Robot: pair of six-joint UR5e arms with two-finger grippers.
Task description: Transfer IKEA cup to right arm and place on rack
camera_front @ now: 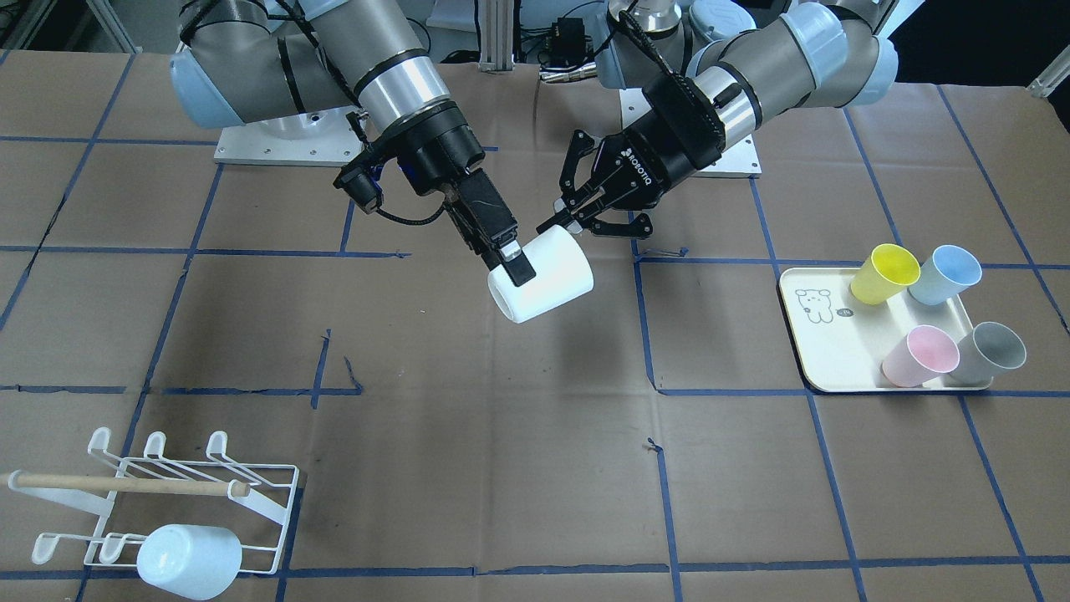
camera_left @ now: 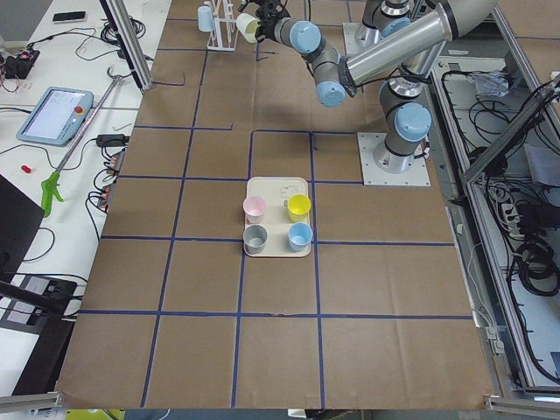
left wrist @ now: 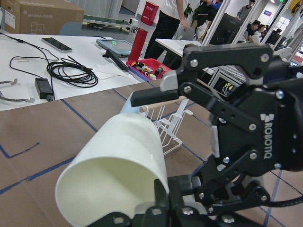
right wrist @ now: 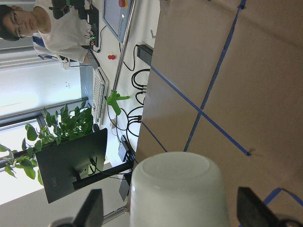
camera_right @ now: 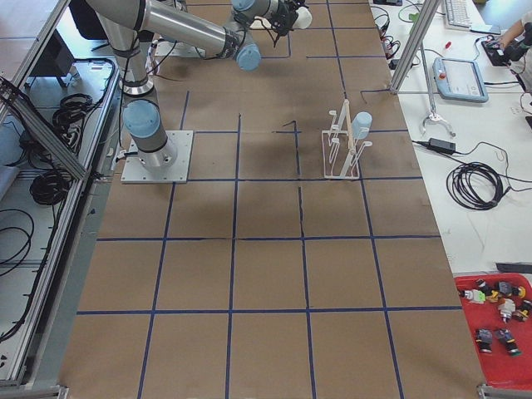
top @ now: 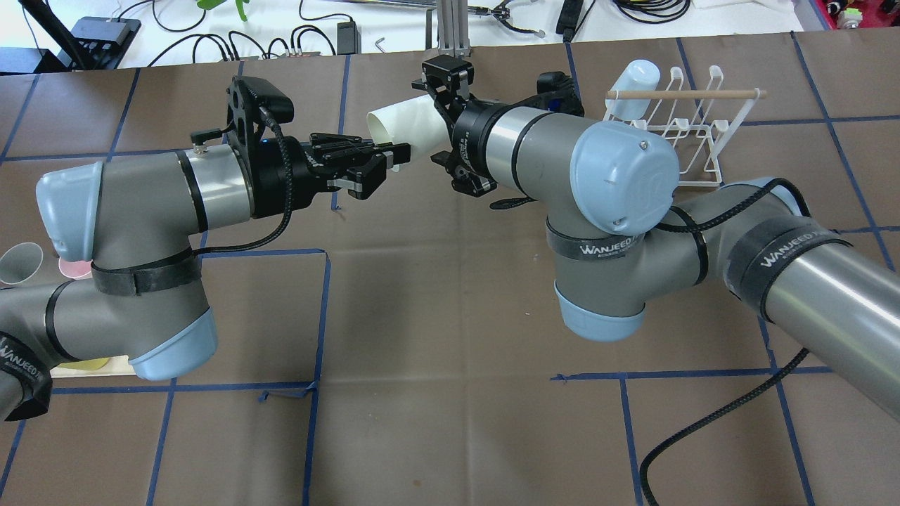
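Observation:
A white IKEA cup (camera_front: 547, 280) is held on its side in mid-air over the table's middle. My left gripper (camera_front: 567, 224) is shut on the rim at its open mouth; the left wrist view shows a finger inside the rim of the cup (left wrist: 118, 156). My right gripper (camera_front: 518, 267) is open and straddles the base end. In the right wrist view its fingertips (right wrist: 94, 210) stand a little off each side of the cup (right wrist: 177, 189). The white wire rack (camera_front: 267, 493) stands at the table's right end.
A pale blue cup (camera_front: 188, 560) hangs on the rack's front prongs. A cream tray (camera_front: 823, 351) at the table's left end holds yellow, blue, pink and grey cups. Brown paper with blue tape lines covers the table. An operator shows in the right wrist view.

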